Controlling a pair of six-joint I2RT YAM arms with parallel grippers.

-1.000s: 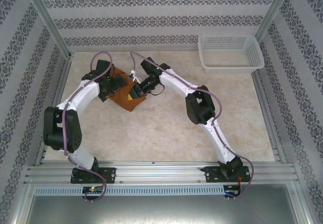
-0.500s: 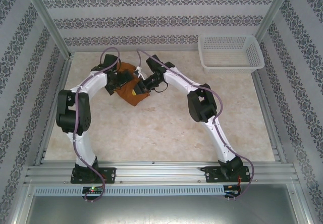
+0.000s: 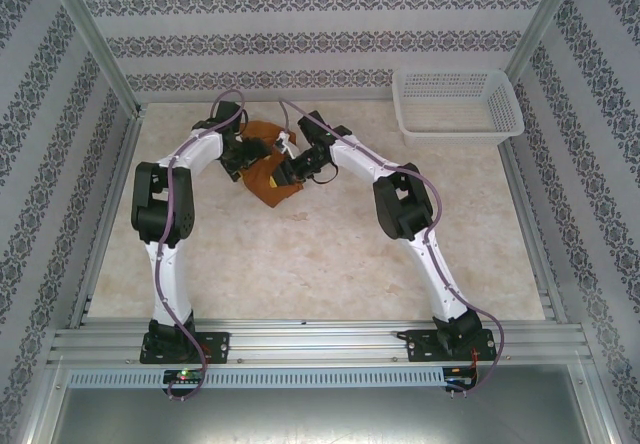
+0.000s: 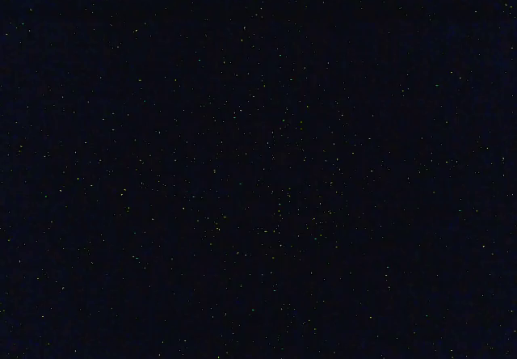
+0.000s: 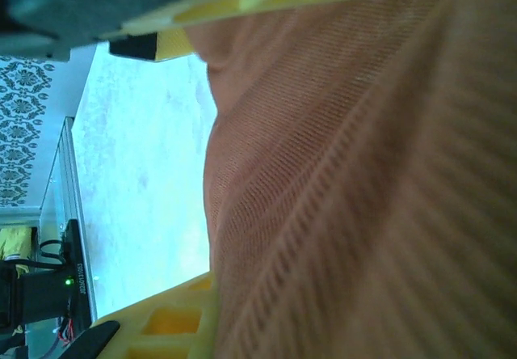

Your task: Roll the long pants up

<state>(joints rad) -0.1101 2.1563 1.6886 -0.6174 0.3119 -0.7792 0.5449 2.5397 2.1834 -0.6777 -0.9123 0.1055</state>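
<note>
Pants (image 3: 268, 169) – a small rust-brown bundle on the table (image 3: 330, 254), far-left part, between the two claws. No loose legs trail out in the top view; the cloth is loosely bunched, with a broad part spread out.

Right claw (image 3: 283, 171): in its wrist view, ribbed brown cloth (image 5: 347, 181) fills the gap between the yellow fingers (image 5: 174, 318), so I read it as clamped on the pants.

Left claw (image 3: 252, 154): sits on the bundle's left side from above. Its wrist view is black and the top view is too coarse – cannot tell whether it is open or closed.

Change over the last second: bundle and both claws have travelled away from the bases, toward the far wall and a little right. The left arm (image 3: 160, 214) has straightened, its elbow drawn in and up. The bundle looks no larger, perhaps slightly more compact.

Reading: the right claw holds the cloth while the left claw is at its other side. Hard to judge whether a loose end remains or how far any rolling has got, since the claws cover much of the cloth.

Basket (image 3: 458, 104) stands well apart at far right, untouched
</note>
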